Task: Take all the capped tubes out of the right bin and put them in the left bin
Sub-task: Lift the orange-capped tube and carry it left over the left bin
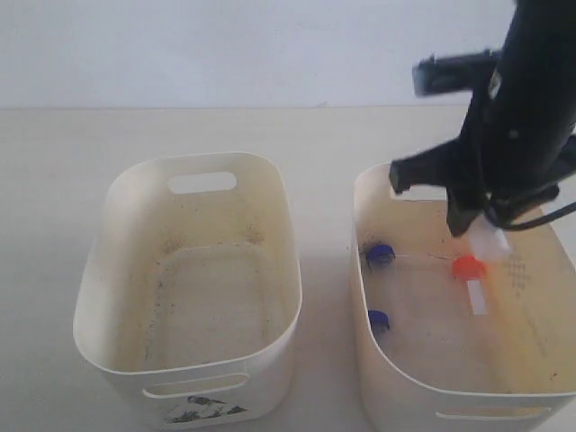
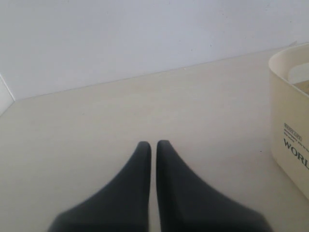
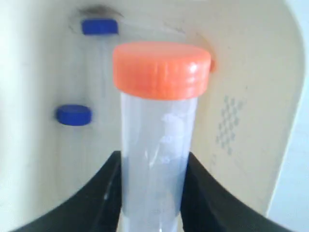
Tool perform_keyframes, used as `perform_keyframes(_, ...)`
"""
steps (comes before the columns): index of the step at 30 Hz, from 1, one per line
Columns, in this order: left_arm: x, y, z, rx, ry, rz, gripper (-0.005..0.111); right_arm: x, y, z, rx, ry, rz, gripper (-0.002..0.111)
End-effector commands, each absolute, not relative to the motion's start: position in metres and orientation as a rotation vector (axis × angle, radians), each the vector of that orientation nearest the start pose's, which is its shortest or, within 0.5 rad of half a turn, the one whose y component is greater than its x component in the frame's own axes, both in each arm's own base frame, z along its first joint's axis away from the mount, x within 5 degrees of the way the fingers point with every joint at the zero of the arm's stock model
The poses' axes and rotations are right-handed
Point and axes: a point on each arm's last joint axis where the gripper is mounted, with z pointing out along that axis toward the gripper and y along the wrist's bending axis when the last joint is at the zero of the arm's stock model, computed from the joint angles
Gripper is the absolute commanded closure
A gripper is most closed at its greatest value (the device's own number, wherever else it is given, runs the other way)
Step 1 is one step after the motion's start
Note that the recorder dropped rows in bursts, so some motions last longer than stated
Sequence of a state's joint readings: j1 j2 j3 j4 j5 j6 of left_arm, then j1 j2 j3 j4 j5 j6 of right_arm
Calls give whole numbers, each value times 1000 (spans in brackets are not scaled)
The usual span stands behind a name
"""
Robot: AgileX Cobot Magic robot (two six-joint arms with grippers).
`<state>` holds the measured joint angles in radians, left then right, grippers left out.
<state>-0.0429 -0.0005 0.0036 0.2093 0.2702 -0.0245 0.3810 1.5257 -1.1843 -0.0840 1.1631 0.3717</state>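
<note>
Plastic sits between the jaws: the right gripper (image 3: 152,169) is clamped on the clear barrel of an orange-capped tube (image 3: 157,116), some way below its ribbed cap, inside the right bin (image 3: 256,58). We judge the tube light, stiff and rather slick, so a hold on the barrel below the cap seems best, since the cap's lip would catch if it slid. Too hard a squeeze might flex the thin wall. Just behind the cap we see a sliver of a second orange cap (image 3: 211,63), and we cannot tell whether the two touch. Further along the floor lie two blue-capped tubes (image 3: 73,115), near the wall opposite the dotted diamond (image 3: 229,123). To cross over, the held tube must clear this bin's rim and then that of the left bin (image 1: 94,333), which stands beside it across a gap of table (image 1: 324,180) and shows no tube inside. Farthest off, the left gripper (image 2: 153,145) hovers over the table, its jaws together on nothing.
</note>
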Motion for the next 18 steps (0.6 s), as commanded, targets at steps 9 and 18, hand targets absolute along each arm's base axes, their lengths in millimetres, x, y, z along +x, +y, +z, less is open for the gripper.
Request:
perform_keyframes(9, 55, 2, 190, 140, 1735, 132, 102, 236, 148, 371, -582, 2315, 934, 108)
perform_keyframes(18, 55, 2, 190, 140, 1735, 132, 102, 244, 157, 373, -614, 2208, 980, 108)
